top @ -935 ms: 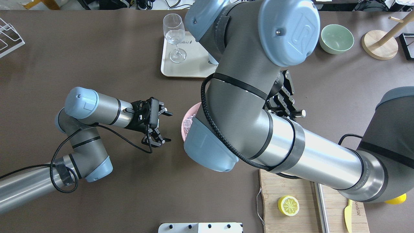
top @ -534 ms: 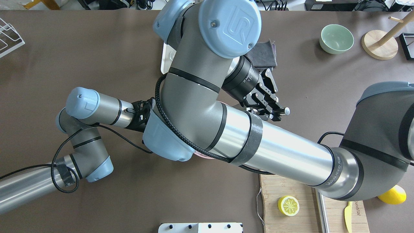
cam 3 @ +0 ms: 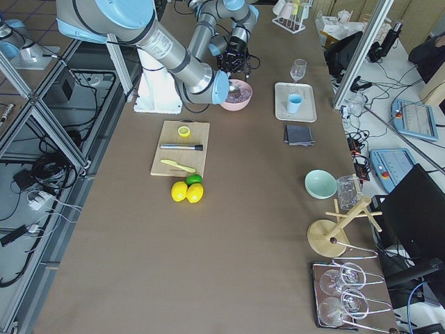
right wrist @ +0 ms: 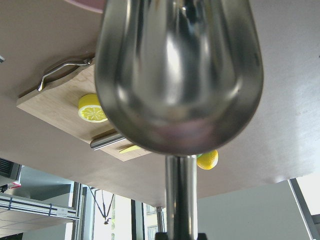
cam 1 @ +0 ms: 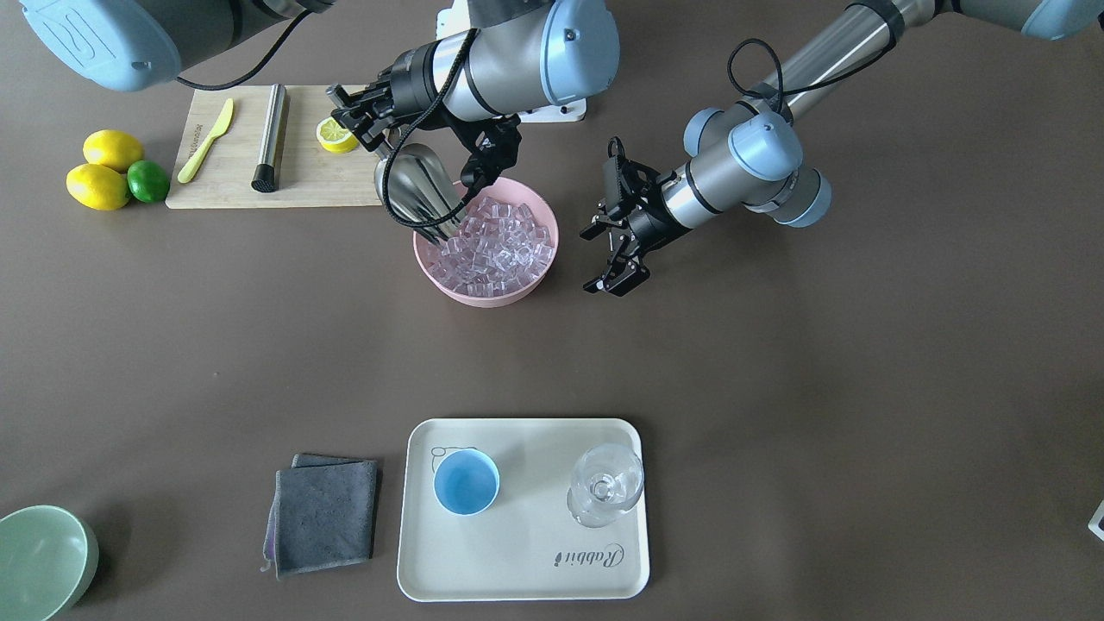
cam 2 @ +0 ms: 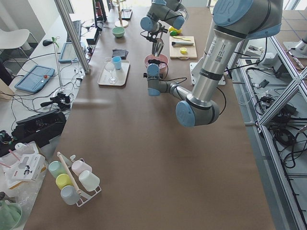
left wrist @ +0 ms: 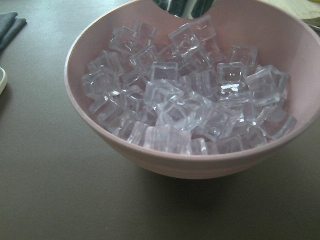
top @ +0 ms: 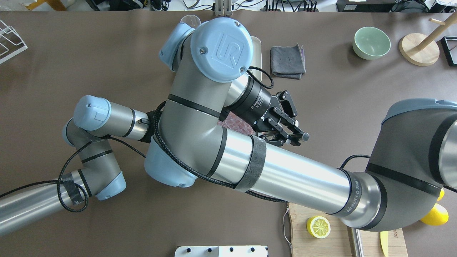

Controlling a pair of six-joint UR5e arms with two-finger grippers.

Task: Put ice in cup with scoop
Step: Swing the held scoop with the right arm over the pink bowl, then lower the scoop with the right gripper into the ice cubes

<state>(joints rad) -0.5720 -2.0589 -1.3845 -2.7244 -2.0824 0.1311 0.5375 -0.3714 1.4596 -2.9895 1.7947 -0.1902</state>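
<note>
My right gripper (cam 1: 360, 123) is shut on the thin handle of the steel scoop (cam 1: 414, 191). The scoop tilts down, and its mouth reaches over the rim of the pink bowl (cam 1: 448, 289) at the ice (cam 1: 496, 240). In the right wrist view the inside of the scoop (right wrist: 180, 75) shows, and it is empty. The left wrist view shows the ice (left wrist: 185, 100) heaped in the bowl. My left gripper (cam 1: 595, 259) stands open beside the bowl, apart from it. The light-blue cup (cam 1: 466, 481) stands upright on the cream tray (cam 1: 517, 569).
A clear stemmed glass (cam 1: 605, 487) shares the tray. A grey cloth (cam 1: 323, 513) and a green bowl (cam 1: 39, 561) lie beyond it. The cutting board (cam 1: 302, 185) behind the pink bowl carries a lemon half, a knife and a steel cylinder, with lemons (cam 1: 99, 172) beside it.
My right arm has swung left over the pink bowl, bringing the scoop to it, and it now hides my left gripper in the overhead view. The left arm has stayed put.
</note>
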